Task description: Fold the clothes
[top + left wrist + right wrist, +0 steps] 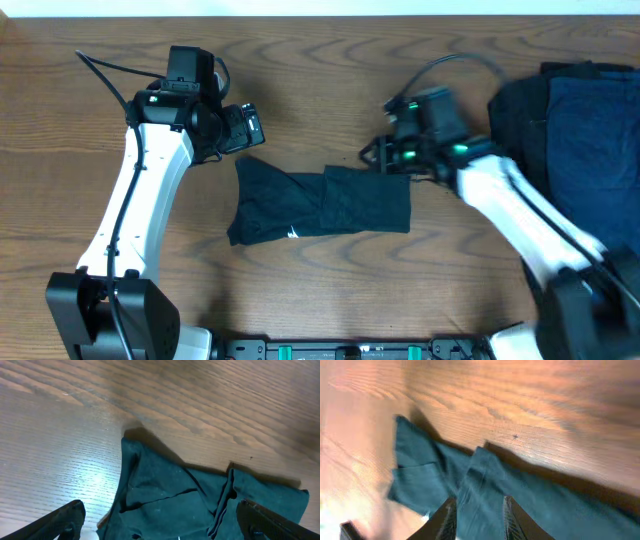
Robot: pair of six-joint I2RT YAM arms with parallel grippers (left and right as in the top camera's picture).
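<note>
While the black T-shirt [320,205] lies folded into a long strip at the middle of the table [330,60], both arms hang by its far edge.

The left gripper [250,128] is spread wide just beyond the strip's far left corner, with nothing in it. The right gripper [372,155] sits at the far right corner, its fingers a little apart and, as far as I can see, pinching no cloth. A pile of dark clothes [585,110] sits at the right end of the table. I'd say the shirt is one fold short of done: the strip wants halving end to end. To do that well, take the corners of one end through all the layers, not just the top flap. Then lift low and lay edge onto edge, so the overlap near the middle doesn't bunch.
</note>
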